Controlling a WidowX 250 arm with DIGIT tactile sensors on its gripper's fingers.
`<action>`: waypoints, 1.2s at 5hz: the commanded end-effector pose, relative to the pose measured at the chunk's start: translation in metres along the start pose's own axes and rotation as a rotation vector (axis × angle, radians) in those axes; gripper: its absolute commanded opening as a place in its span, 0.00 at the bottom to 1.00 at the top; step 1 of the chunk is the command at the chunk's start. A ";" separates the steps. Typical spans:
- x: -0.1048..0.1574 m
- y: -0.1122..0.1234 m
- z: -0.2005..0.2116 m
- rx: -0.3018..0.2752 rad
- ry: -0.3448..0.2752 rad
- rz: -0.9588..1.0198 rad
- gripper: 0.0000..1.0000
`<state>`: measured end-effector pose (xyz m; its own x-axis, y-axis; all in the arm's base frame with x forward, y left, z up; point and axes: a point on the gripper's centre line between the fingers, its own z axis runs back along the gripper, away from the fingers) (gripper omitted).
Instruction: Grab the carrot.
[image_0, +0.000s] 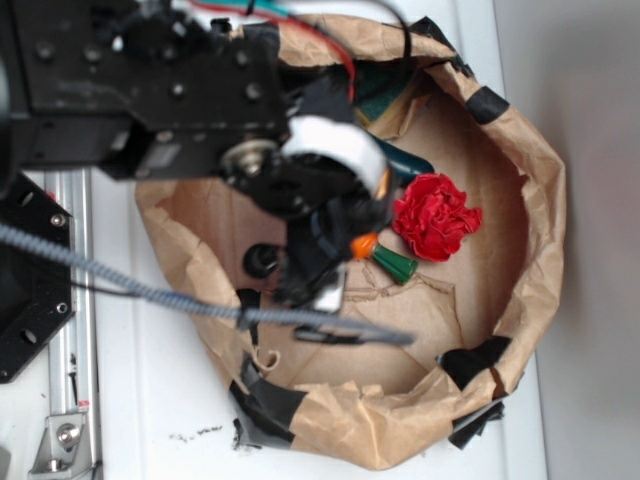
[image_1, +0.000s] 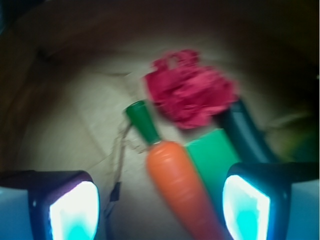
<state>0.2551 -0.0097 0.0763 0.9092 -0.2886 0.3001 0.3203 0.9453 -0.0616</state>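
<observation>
My gripper (image_1: 160, 207) was open, carrot (image_1: 182, 187) lying between the fingers (image_1: 75, 210), untouched. Wrist view showed most of its orange body; exterior view showed only the stem end (image_0: 385, 258), beside the red ruffled ball (image_0: 435, 215) in the paper-lined bowl (image_0: 540, 200).

Looks like a robotics lab bench: a white tabletop (image_0: 150, 400), a bolted metal rail (image_0: 70, 300), and a taped-up brown paper bin (image_0: 540, 200) holding toy props.
</observation>
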 end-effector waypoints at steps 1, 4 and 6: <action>0.009 0.005 -0.042 -0.001 0.025 -0.108 1.00; -0.023 0.005 -0.043 -0.050 0.198 -0.144 0.00; -0.022 -0.020 -0.017 -0.099 0.169 -0.169 0.00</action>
<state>0.2289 -0.0179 0.0430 0.8918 -0.4386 0.1108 0.4511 0.8809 -0.1432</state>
